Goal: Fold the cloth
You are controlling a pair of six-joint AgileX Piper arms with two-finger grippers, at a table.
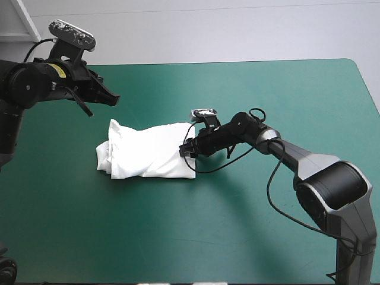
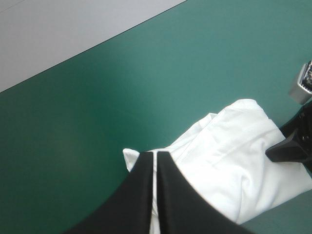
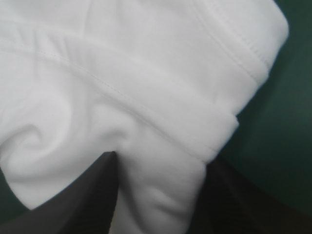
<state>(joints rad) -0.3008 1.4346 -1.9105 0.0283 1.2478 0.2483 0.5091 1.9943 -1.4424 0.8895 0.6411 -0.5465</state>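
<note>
Ok, nearest the robot the teal-green cover (image 1: 225, 237) lies flat, smooth and matte. The right gripper (image 1: 187, 151) is low at table level, against the right-hand end of the T-shirt (image 1: 148, 151). Its wrist view shows the black fingers (image 3: 83, 195) standing apart, with a thick, soft bulge of white fabric filling the gap and touching both. So I read the jaws as open around the fold, not clamped.

The T-shirt sits mid-table as a folded bundle, a rough rectangle. It is white knit with rounded fold edges, a stitched hem ridge running across it and puckers beside one finger. The left end is bunched into stacked, lumpy layers.

Farther back, the left gripper (image 1: 113, 99) hangs raised above the table, beyond the bundle's far-left corner and clear of it. Its curved fins are closed to one pointed arch with a hairline slit, holding nothing.
</note>
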